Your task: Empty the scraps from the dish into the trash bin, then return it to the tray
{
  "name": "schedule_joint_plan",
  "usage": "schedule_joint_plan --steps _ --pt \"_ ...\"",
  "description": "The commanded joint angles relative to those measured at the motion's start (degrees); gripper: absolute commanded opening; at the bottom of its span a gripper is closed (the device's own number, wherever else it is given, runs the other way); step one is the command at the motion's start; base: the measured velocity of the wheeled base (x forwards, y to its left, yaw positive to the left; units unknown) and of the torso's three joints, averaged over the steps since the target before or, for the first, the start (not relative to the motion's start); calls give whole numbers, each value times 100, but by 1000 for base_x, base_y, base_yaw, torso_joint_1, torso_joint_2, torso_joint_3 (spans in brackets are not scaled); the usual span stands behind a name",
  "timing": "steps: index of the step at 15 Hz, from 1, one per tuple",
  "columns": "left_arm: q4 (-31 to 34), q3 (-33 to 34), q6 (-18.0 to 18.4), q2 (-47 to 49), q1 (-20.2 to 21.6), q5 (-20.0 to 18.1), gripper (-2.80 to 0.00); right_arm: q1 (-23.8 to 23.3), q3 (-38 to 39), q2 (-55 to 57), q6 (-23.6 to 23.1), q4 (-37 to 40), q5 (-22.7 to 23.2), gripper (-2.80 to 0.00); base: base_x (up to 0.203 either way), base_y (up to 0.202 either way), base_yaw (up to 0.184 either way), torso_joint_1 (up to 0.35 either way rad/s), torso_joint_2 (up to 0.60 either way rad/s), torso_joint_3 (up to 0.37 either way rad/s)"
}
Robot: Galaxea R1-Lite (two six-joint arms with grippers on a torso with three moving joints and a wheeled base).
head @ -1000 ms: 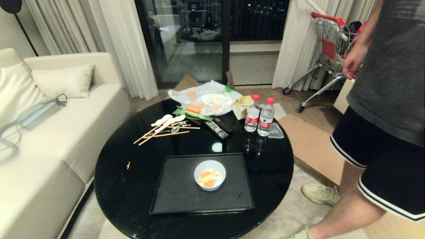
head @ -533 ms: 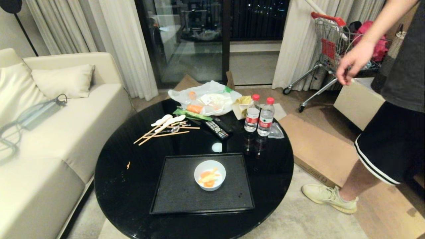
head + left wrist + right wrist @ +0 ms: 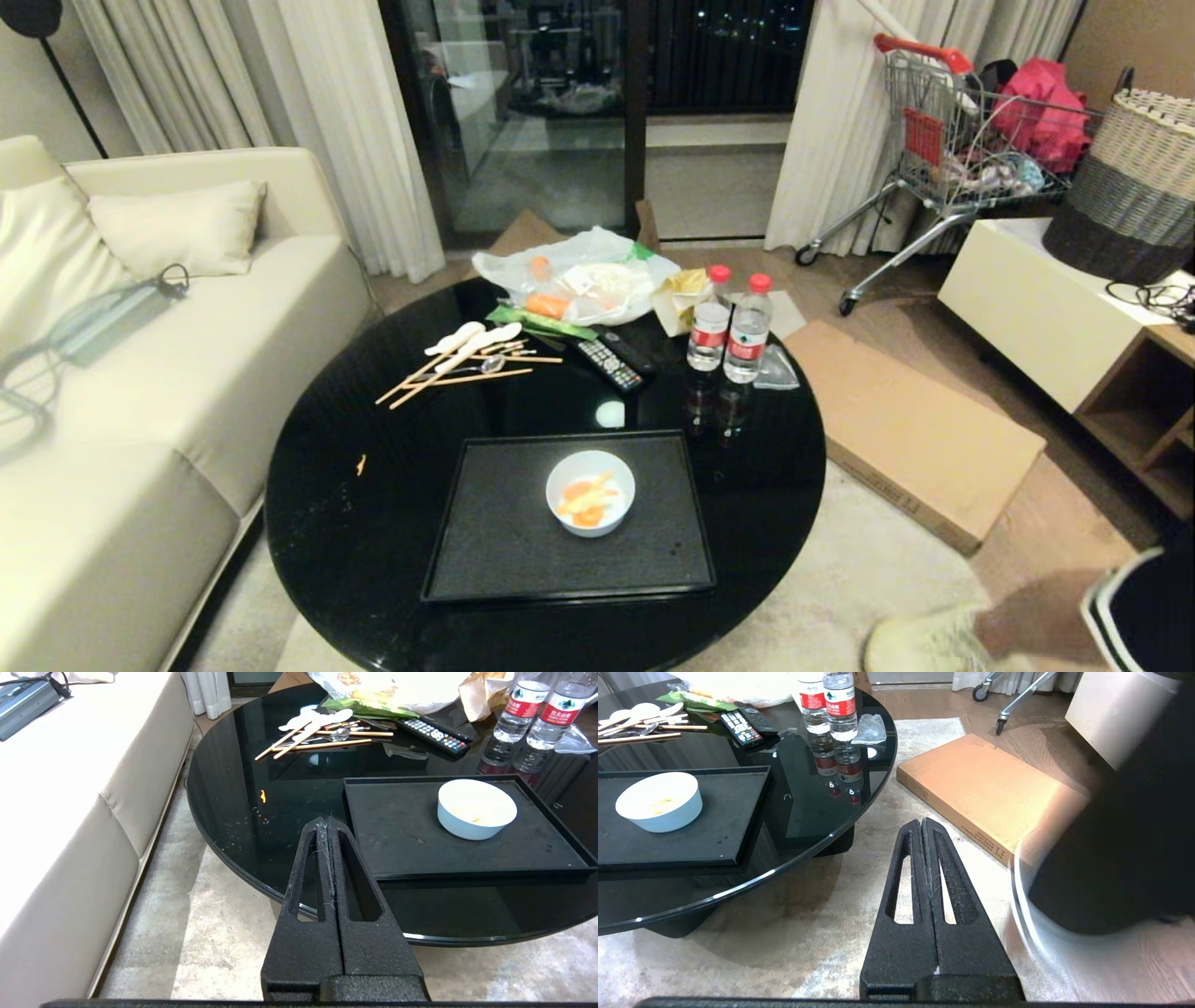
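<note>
The dish (image 3: 590, 492) sat on the tray (image 3: 504, 551), a little right of the tray's middle, with the scraps (image 3: 588, 504) lying inside it. The tray rested on the near part of the round black table (image 3: 373, 523). No trash bin could be seen in any view.

Beyond the tray, toward the table's far edge, lay a remote control (image 3: 609, 364), and left of that a scatter of chopsticks (image 3: 467, 373) and white spoons (image 3: 471, 341). Behind the remote a plastic bag (image 3: 579, 275) held orange food. Right of the remote stood two water bottles (image 3: 730, 327) with red caps and red labels; the print on the labels was too small to read. A small orange crumb (image 3: 360, 461) lay on the table left of the tray.

A cream sofa (image 3: 140, 373) stood left of the table, a flat cardboard box (image 3: 906, 439) lay on the floor to its right, and a shopping cart (image 3: 943, 140) and a woven basket (image 3: 1134, 187) stood farther off on that side. A person's shoe and leg (image 3: 934, 639) showed by the table's near right edge.

The left tool (image 3: 325, 823) was clenched on nothing, hovering off the table's near edge, left of the tray. The right tool (image 3: 921, 823) was likewise clenched and empty, over the rug off the table's right side.
</note>
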Motion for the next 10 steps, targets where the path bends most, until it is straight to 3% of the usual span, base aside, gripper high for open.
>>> schedule_joint_plan --steps 1,10 --pt "-2 0 -2 -2 0 2 -280 1 2 7 -4 -2 0 -280 0 0 0 0 0 0" --pt "-2 0 -2 -2 0 2 -280 1 2 7 -4 -2 0 -280 0 0 0 0 0 0"
